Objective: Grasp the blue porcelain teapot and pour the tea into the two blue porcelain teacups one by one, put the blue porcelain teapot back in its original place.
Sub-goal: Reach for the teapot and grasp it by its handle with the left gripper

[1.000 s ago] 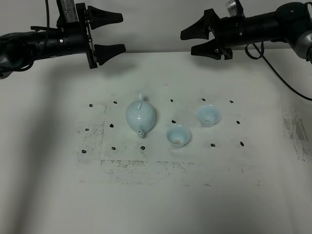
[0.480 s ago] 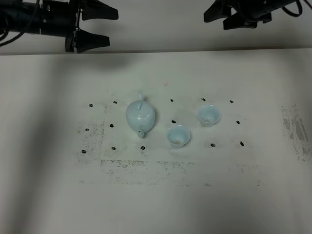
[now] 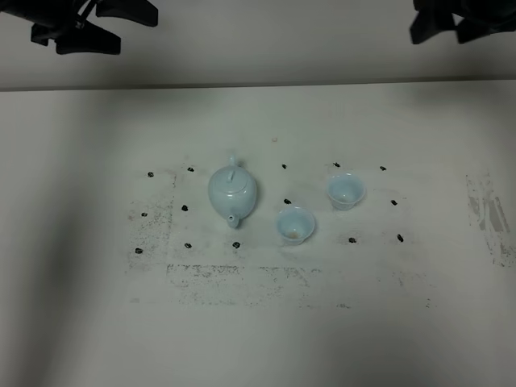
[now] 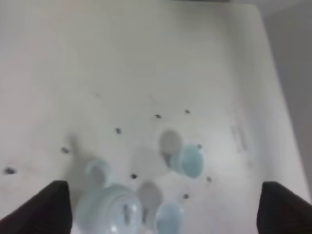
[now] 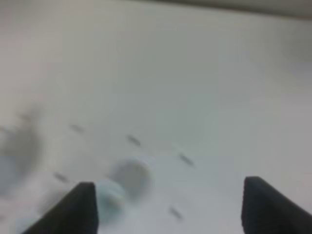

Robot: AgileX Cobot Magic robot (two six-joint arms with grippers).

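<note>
Two grippers, both at the top edge of the high view. Left gripper [image 3: 137, 31], upper left: jaws spread wide, nothing between them. One blue porcelain teapot [image 3: 233, 193] stands upright just left of centre on the table [image 3: 81, 322], spout toward the lower edge. Two blue porcelain teacups: one [image 3: 294, 225] just right of the teapot, one [image 3: 345, 190] farther right and higher. Black dots [image 3: 188, 244] around them: fourteen visible. Right gripper [image 3: 414, 20], upper right: jaws apart, empty.

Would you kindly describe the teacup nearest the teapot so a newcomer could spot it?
On the white table, find the round pale-blue teapot among black dots. Right of its spout in the high view sits a small handleless cup. Unlike the other cup, it is closer to the teapot and the view's bottom.
</note>
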